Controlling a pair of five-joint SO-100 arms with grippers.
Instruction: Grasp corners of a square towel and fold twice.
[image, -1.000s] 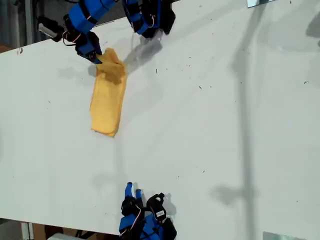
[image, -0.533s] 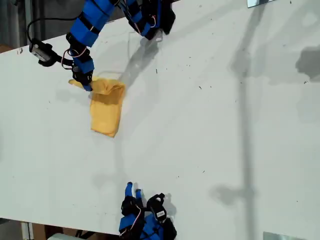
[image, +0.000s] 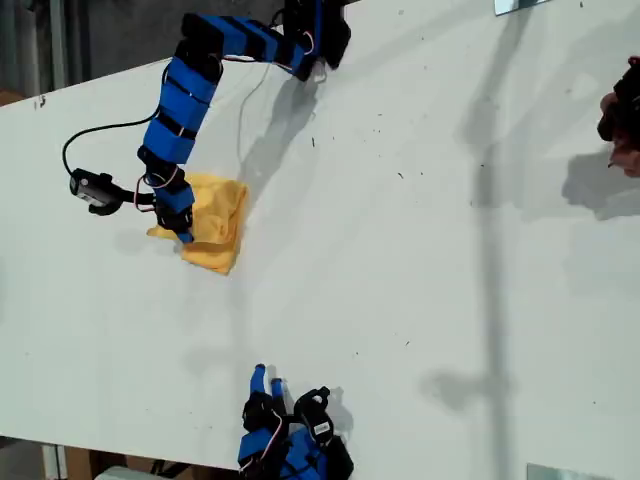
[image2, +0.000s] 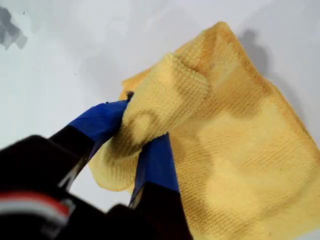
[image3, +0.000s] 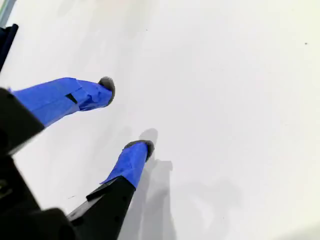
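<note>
1. Jaws of my first gripper (image2: 137, 137) were clamped on a bunched fold of the towel (image2: 235, 150) — the yellow-orange cloth bulged out between the two blue-taped fingers (image2: 97, 122).
2. Below that pinch the towel (image: 212, 222) lay folded into a compact, wrinkled pad on the white table (image: 420, 260), towards the exterior view's left; my first gripper (image: 183, 232) stood over the pad's edge nearest that side, where a corner (image: 160, 231) stuck out from under it.
3. The first arm reached down to the towel from its base at the exterior view's top edge, a cable looping beside it.
4. My second gripper (image3: 127, 117) had its jaws apart with nothing between them — only bare table showed past the blue fingers (image3: 130, 160). In the exterior view it (image: 262, 380) sat at the bottom edge, well apart from the towel.
5. A dark reddish shape (image: 622, 120) showed at the exterior view's right edge; I could not tell what it was.
</note>
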